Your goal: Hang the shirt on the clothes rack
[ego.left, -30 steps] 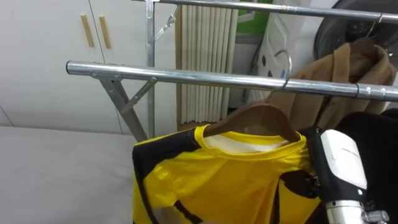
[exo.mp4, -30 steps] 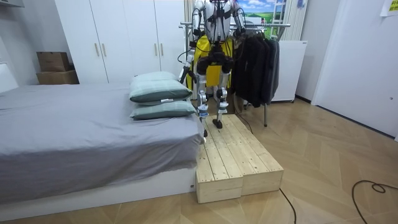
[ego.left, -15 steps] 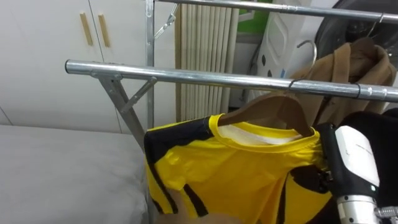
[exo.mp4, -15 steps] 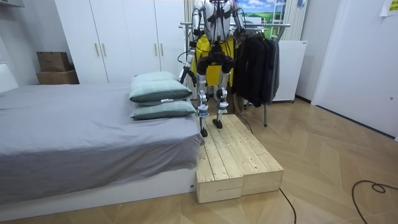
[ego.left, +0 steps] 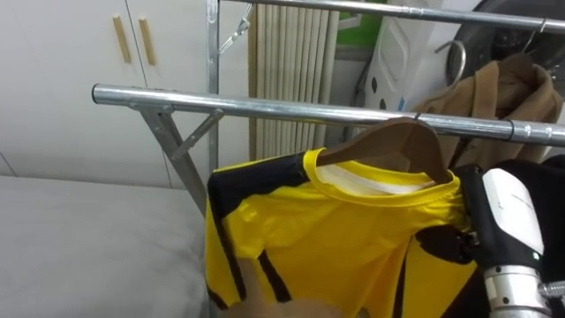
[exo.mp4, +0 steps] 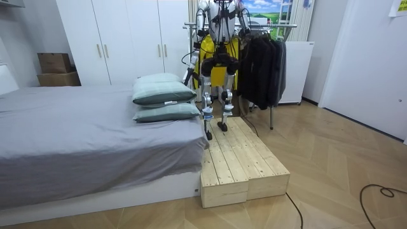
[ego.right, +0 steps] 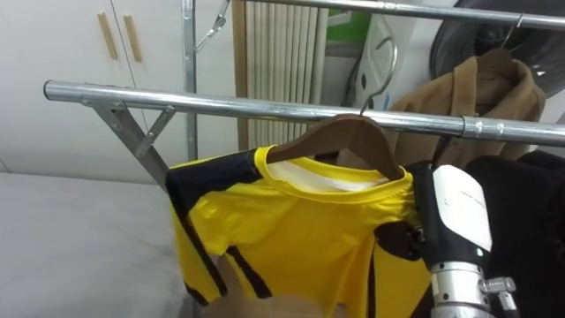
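The robot is standing on the wooden platform [exo.mp4: 245, 162] beside the bed [exo.mp4: 76, 133], facing the clothes rack [ego.left: 291, 109]. The yellow shirt [ego.left: 335, 238] is hanging from its wooden hanger [ego.left: 397, 141], raised to the rail. The hook [ego.right: 386, 66] is poking above the rail and looks not yet seated, so hooking and letting go remain. The right robot hand [ego.left: 508, 212] is pinching the shirt's shoulder with its fingers shut.
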